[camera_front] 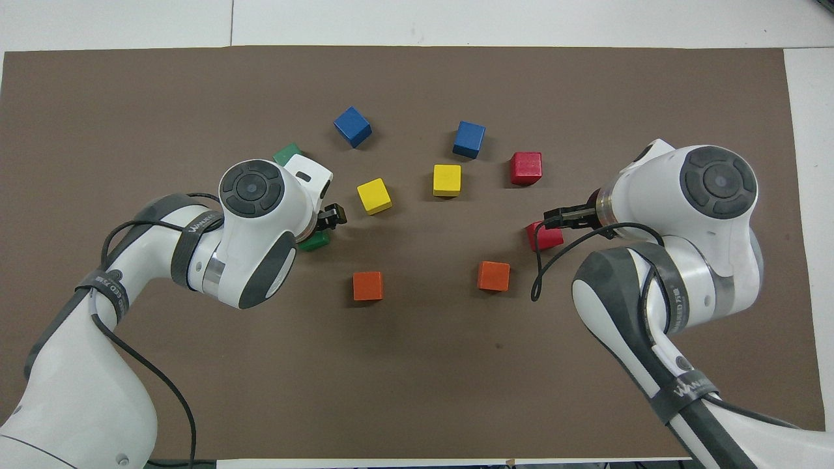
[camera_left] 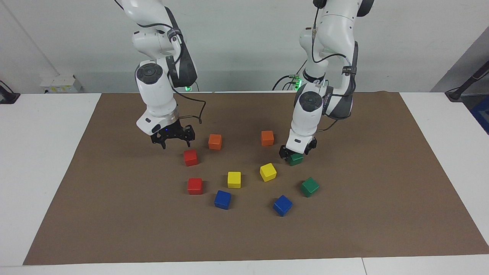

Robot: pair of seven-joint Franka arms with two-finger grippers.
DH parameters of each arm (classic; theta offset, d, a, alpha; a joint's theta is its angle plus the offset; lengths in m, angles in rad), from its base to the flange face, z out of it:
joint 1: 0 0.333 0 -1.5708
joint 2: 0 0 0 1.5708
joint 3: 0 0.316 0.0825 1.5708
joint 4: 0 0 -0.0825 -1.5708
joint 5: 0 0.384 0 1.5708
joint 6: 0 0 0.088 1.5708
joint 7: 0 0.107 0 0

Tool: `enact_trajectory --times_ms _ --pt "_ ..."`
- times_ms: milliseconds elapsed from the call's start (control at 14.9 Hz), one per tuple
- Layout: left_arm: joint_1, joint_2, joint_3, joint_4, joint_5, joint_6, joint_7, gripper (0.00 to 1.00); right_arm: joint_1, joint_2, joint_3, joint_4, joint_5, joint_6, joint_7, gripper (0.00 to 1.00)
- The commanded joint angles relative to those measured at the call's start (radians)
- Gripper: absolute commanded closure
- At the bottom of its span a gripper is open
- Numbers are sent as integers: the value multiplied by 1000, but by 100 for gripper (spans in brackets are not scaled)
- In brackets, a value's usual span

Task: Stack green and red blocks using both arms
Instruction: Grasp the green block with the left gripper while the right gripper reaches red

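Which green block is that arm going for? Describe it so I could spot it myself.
Start at the brown mat and follow the left arm down to its left gripper. The green block sits on the mat right under it, between the jaws. The other green block lies alone, farther from the robots.

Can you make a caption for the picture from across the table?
Left gripper down at a green block; right gripper over a red block.

Plain grey wall (camera_left: 244,42), white table (camera_left: 42,126) under a brown mat (camera_left: 244,236)
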Motion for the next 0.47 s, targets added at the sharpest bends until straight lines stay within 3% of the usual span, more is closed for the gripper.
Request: enact_trajectory --times_ms 0,402 --pt "-5 -12 8 -43 19 57 -44 0 33 25 -1 -4 12 63 15 0" --pt "-4 -10 8 -57 19 83 -49 0 36 77 -1 -4 11 116 -2 0"
